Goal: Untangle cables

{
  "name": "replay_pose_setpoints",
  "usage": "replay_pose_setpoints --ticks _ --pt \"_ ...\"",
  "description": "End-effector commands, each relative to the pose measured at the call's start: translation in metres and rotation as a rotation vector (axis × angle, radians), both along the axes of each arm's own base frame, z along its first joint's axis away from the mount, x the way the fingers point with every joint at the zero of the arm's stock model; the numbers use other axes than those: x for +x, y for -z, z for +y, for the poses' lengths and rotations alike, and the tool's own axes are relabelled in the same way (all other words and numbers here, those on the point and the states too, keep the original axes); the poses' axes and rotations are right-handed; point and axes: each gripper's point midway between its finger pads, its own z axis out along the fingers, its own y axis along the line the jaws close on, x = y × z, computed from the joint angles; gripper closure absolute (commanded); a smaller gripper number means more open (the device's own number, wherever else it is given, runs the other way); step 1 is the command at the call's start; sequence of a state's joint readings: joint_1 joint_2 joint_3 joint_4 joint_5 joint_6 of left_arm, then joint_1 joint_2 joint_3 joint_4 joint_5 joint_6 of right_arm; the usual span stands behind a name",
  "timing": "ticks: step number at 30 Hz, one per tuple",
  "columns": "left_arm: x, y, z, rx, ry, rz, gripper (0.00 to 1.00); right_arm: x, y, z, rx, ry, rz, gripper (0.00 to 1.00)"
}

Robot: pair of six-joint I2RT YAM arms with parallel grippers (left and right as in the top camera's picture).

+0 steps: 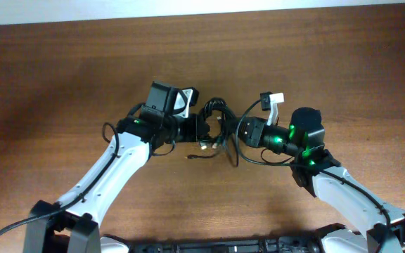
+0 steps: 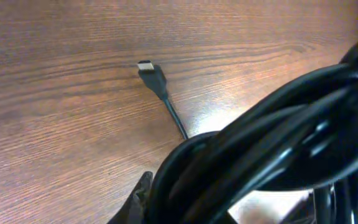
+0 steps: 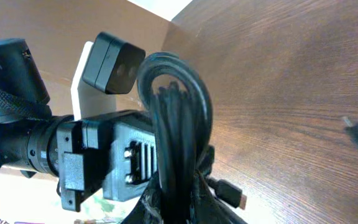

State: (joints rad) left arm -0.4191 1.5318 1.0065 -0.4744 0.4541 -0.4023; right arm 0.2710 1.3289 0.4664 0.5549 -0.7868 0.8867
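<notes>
Over the table (image 3: 291,74), right end effector (image 3: 174,202) pinches cables (image 3: 178,118).

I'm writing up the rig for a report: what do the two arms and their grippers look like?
Both the left arm and right arm have white shells, black joints with glowing green lights, and thin black wiring looping alongside. The left gripper and right gripper are black.

Brown wood-grain table (image 1: 62,84), black cable plug (image 2: 151,73) (metal tip) hanging above it
</notes>
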Motion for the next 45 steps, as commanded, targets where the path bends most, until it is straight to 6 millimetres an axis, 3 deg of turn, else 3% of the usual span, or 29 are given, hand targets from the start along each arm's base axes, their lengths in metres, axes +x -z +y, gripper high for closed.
replay_pose_setpoints --ticks 1,2,4,6,8,11,14,18,22,24,26,28,30,32,35,40,45 --pt "0.012 0.006 0.02 0.084 -0.031 -0.04 1.0 0.003 -0.009 -0.002 0.008 0.0 -0.046 0.76" --pt "0.013 0.004 0.029 0.083 -0.021 -0.048 1.0 0.006 -0.009 -0.006 0.002 0.012 -0.055 0.65" --pt "0.015 -0.016 0.036 -0.026 0.09 -0.113 1.0 0.015 -0.009 -0.021 0.001 0.057 -0.055 0.51" --pt "0.004 -0.046 0.029 -0.23 0.295 -0.222 1.0 0.022 -0.008 -0.03 -0.019 0.096 -0.077 0.48" --pt "-0.003 -0.058 0.025 -0.297 0.388 -0.29 1.0 0.023 -0.01 -0.03 -0.023 0.094 -0.1 0.48" --pt "-0.018 -0.058 0.019 -0.313 0.488 -0.326 1.0 0.025 -0.019 -0.03 -0.012 0.095 -0.144 0.48" --pt "-0.018 -0.057 0.019 -0.308 0.501 -0.34 1.0 0.022 -0.047 -0.013 0.021 0.068 -0.286 0.48" --pt "-0.028 -0.067 0.01 -0.382 0.536 -0.335 1.0 0.022 -0.048 0.002 0.013 0.09 -0.305 0.48" --pt "-0.035 -0.057 -0.002 -0.341 0.572 -0.315 1.0 0.012 -0.049 0.02 0.013 0.062 -0.319 0.49" --pt "-0.025 -0.043 0.007 -0.235 0.534 -0.313 1.0 0.012 -0.049 0.02 0.01 0.063 -0.321 0.49" --pt "-0.008 -0.028 0.028 -0.113 0.431 -0.284 1.0 0.011 -0.045 0.02 0.002 0.056 -0.308 0.49" --pt "0.005 -0.028 0.051 -0.105 0.356 -0.285 1.0 0.008 -0.039 0.022 -0.028 0.032 -0.319 0.47" --pt "0.007 -0.032 0.056 -0.138 0.34 -0.287 1.0 0.006 -0.038 0.023 -0.042 0.014 -0.339 0.41" --pt "0.0 -0.04 0.045 -0.201 0.373 -0.287 1.0 0.005 -0.029 0.023 -0.076 0.003 -0.336 0.32" --pt "-0.015 -0.038 0.027 -0.204 0.442 -0.267 1.0 0.005 -0.025 0.023 -0.098 -0.004 -0.339 0.32" --pt "-0.02 -0.031 0.019 -0.16 0.467 -0.257 1.0 0.004 -0.021 0.023 -0.112 -0.01 -0.34 0.32" --pt "-0.04 -0.057 0.001 -0.353 0.562 -0.28 1.0 0.008 -0.004 0.017 -0.164 0.023 -0.285 0.32"
